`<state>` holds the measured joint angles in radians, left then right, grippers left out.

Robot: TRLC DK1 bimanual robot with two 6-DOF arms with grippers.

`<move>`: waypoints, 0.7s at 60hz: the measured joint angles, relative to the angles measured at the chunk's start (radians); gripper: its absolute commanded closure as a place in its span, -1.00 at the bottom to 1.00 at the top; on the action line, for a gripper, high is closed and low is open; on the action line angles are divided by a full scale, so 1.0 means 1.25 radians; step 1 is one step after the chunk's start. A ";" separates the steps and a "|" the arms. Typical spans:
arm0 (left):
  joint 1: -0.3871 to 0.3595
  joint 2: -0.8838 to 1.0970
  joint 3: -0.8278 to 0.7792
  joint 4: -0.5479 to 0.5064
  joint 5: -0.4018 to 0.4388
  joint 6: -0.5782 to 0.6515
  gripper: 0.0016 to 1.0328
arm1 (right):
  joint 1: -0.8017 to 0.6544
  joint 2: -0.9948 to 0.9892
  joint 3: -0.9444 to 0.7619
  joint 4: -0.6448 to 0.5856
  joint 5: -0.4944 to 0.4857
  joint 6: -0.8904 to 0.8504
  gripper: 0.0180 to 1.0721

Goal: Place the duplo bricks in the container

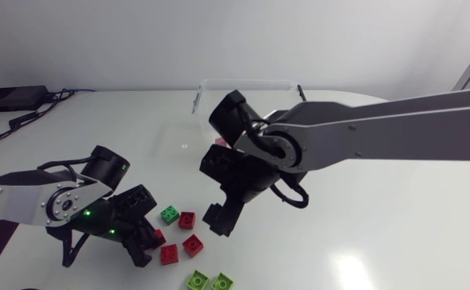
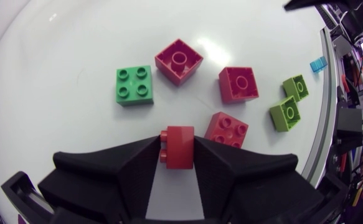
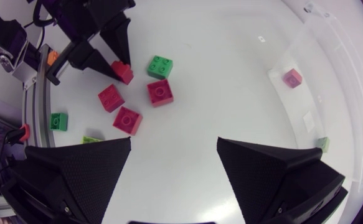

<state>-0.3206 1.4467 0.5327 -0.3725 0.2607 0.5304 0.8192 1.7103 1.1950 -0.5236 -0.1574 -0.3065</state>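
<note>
Duplo red brick (image 2: 180, 152) sits clamped btw both fingers of L gripper (image 2: 177, 142), low over table (image 1: 380, 242). Just ahead lie loose bricks (image 1: 187, 219): 1 green, 3 red, 2 lime. R gripper (image 3: 174, 146) hangs wide open, holding nothing, btw that pile & clear container (image 1: 247, 83), w/ a pink brick (image 3: 292, 78) inside.

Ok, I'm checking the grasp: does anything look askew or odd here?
Only the red brick clamped in the left gripper: it lies on its side, studs pointing sideways at one finger. The loose bricks ahead of it sit flat, some studs up, some upside down; nothing looks damaged.
</note>
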 measured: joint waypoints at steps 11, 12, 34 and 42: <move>0.055 -0.122 0.022 -0.081 0.000 0.010 0.35 | 0.049 0.046 -0.002 0.000 0.006 0.013 -0.87; 0.061 -0.129 0.027 -0.090 0.000 0.013 0.35 | 0.052 0.051 -0.001 -0.001 0.006 0.018 -0.87; 0.068 -0.136 0.066 -0.121 0.000 0.030 -0.12 | 0.073 0.083 0.019 -0.019 0.021 0.045 -0.87; 0.027 -0.121 0.040 -0.121 0.000 0.030 -0.55 | 0.073 0.083 0.019 -0.022 0.021 0.046 -0.87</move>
<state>-0.2863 1.2949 0.5831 -0.5240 0.2611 0.5682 0.9108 1.8141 1.2186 -0.5514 -0.1307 -0.2493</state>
